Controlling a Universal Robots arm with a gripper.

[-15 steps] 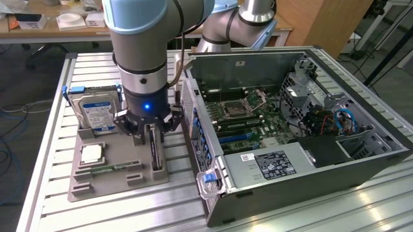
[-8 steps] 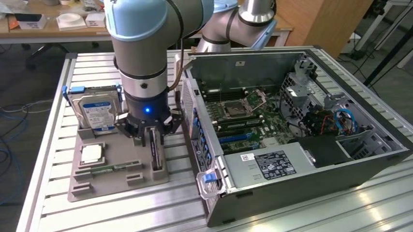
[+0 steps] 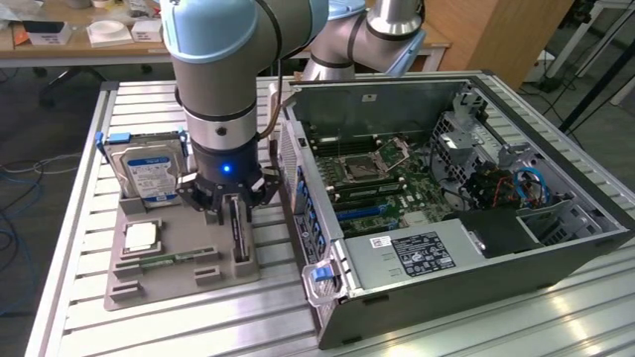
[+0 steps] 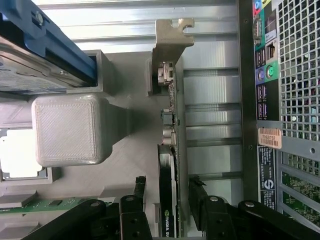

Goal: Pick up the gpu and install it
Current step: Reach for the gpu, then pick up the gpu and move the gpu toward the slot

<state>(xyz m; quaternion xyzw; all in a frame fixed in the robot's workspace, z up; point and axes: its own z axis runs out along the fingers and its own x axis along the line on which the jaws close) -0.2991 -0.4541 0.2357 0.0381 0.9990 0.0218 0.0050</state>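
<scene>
Though flanked on both sides by fingers, found the gpu [image 3: 238, 236], a flat rectangular card of green circuit board with black cooler shroud, unclamped and resting thin edge-on in its slot. Noted its silver metal end bracket [image 4: 171, 37] at the end away from the fingers, hooked tab outermost. Saw the black two-fingered gripper [image 3: 235, 207] of the grey-and-blue robot arm [image 3: 223, 67] poised over the card, jaws parted, one fingertip [image 4: 141, 186] to each side, a sliver of gap visible between each pad and the card.

Placed the slot along the edge of the grey plastic holder tray [image 3: 178, 286] nearest the computer. Found on the same tray, at the corner away from that edge, a silver hard drive with blue-white label [image 3: 149, 177] upright in a blue carrier [image 3: 117, 138]. Nearer the middle, found a square silver processor chip [image 3: 142, 236], and toward the tray's edge nearest the exterior camera, a narrow green memory stick [image 3: 166, 259] standing on its long edge. Made out a rounded grey plastic block [image 4: 67, 130] just beside the drive.

Found the tray on a slatted aluminium table [image 3: 119, 335], just beside an open black-and-silver computer case [image 3: 476, 245] lying on its side, motherboard [image 3: 377, 171] exposed, perforated rear panel with coloured ports [image 4: 265, 75] facing the card.
</scene>
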